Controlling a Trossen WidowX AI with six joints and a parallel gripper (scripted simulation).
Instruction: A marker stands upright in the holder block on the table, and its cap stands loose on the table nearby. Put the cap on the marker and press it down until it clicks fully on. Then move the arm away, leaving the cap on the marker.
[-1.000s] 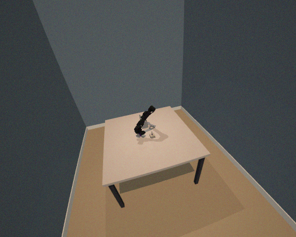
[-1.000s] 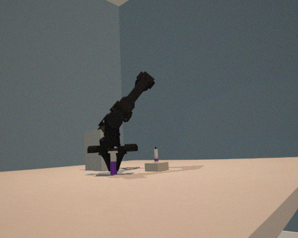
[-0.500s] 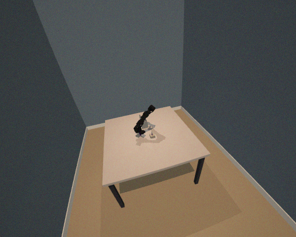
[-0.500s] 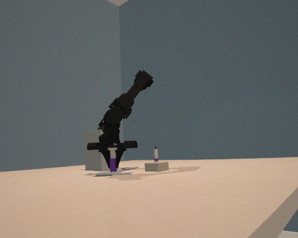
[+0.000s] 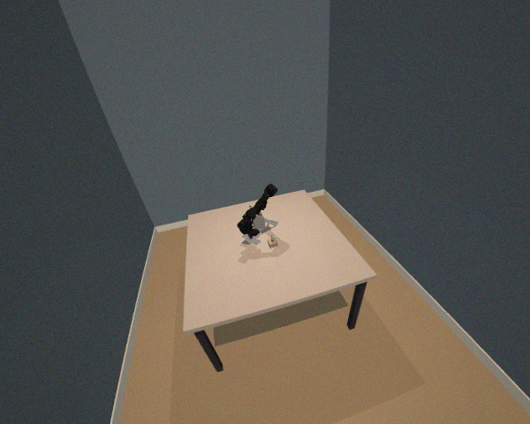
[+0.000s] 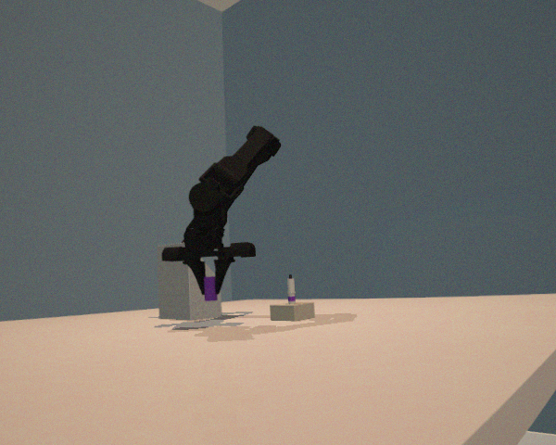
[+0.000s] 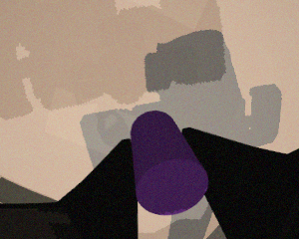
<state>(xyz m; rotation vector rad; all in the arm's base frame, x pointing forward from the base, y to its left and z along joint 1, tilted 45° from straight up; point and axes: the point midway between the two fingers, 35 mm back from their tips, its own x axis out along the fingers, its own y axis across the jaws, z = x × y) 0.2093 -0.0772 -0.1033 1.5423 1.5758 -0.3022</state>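
Note:
The purple cap (image 5: pixel 250 236) (image 6: pixel 210 288) (image 7: pixel 166 169) is between the fingertips of my gripper (image 6: pixel 210 290) (image 7: pixel 156 142), which is shut on it. In the exterior view the cap is upright and off the table, with its lower end a little below the fingertips. The marker (image 6: pixel 291 288) (image 5: pixel 272 238) stands upright in the holder block (image 6: pixel 293 311) (image 5: pixel 273 244), to the right of my gripper. It has a white body, a purple band low down and a dark tip at the top, with no cap on it.
A grey box (image 6: pixel 172 282) stands behind the gripper on the table (image 5: pixel 265 283) (image 6: pixel 269 383). Shadows of the arm fall around the gripper and the holder block. The table's edge runs along the lower right in the exterior view.

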